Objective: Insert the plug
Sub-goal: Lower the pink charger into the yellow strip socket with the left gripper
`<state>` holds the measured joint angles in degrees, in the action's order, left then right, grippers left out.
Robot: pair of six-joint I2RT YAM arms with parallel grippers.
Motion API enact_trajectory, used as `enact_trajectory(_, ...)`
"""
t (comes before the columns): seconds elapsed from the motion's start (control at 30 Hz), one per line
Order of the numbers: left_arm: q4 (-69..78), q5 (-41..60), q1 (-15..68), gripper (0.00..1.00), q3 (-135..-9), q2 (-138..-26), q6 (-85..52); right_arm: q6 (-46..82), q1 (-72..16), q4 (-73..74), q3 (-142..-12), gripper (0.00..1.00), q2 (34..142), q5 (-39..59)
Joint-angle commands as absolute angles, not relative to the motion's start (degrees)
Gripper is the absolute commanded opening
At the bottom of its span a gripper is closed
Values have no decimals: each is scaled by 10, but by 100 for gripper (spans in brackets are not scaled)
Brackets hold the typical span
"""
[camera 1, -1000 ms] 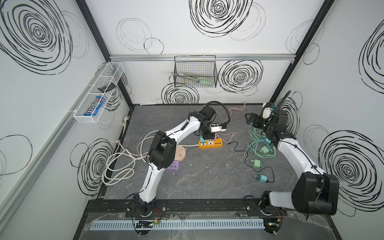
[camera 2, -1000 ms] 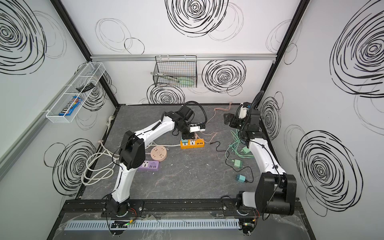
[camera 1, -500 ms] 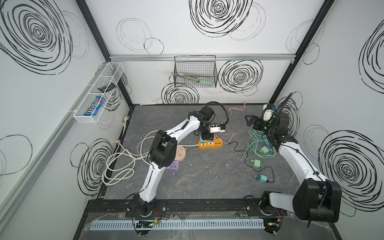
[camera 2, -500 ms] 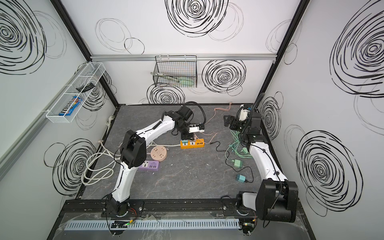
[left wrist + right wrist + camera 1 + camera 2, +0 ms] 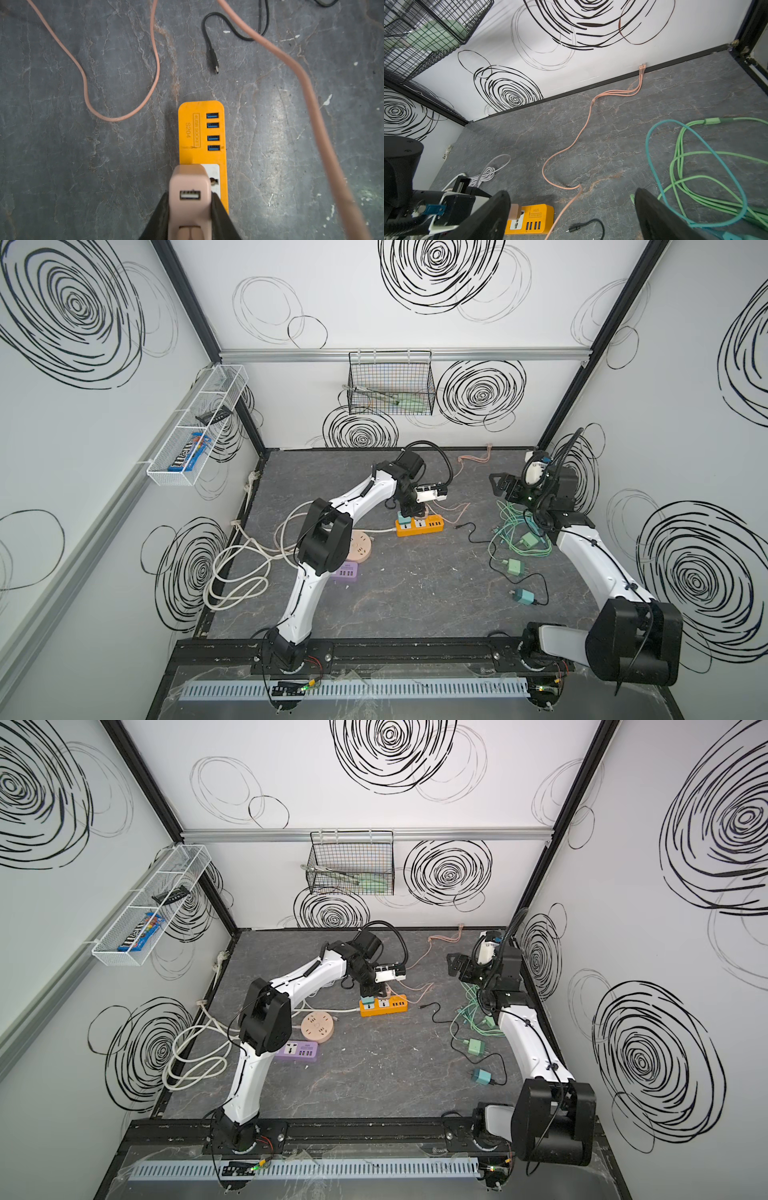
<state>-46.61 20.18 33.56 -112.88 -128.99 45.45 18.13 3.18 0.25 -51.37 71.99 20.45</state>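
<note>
- The small peach-pink plastic charger plug [image 5: 190, 180] is clamped between the black fingers of the left end effector [image 5: 190, 207]. It stands over the white socket face at one end of the orange plastic power strip [image 5: 199, 133].
- From here I can't tell whether its prongs are in. In the left wrist view the body sits a little to one side of the socket hole.
- It looks light, hard and smooth-sided, a rigid block that won't give. It could twist or slip between the pads if pushed off-axis. The flat side faces, where it is gripped now, seem the right place to hold it.
- The strip looks light too and lies loose, so I'd expect it to slide or tip under a crooked push.
- The right end effector [image 5: 572, 194] hangs empty with its fingers wide apart, well off to the right near a tangle of green cables [image 5: 695, 166].
- The dark grey marble-patterned table [image 5: 415, 593] is flat and hard, and probably slick under plastic.
- A thin peach cable [image 5: 153, 62] loops just beside the strip, and a black cable end [image 5: 215, 62] lies beyond it. Either could snag.
- White walls with black swirls close in the table on three sides.
</note>
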Motion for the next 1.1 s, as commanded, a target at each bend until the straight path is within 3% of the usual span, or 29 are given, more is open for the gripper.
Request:
enact_trajectory(0.0, -495, 216, 331, 0, -1121, -1308, 459, 176, 31, 3, -509, 97, 707, 213)
enact_trajectory(0.53, -453, 183, 333, 0, -1057, -1334, 433, 176, 31, 0, -513, 97, 712, 224)
enact_trajectory(0.9, -336, 96, 336, 2, -953, -1298, 388, 178, 28, -6, -508, 97, 710, 241)
enact_trajectory(0.97, -347, 116, 336, 28, -968, -1285, 380, 179, 24, -7, -506, 97, 708, 242)
enact_trajectory(1.07, -365, 151, 335, 54, -999, -1257, 368, 185, 20, -7, -499, 97, 700, 240)
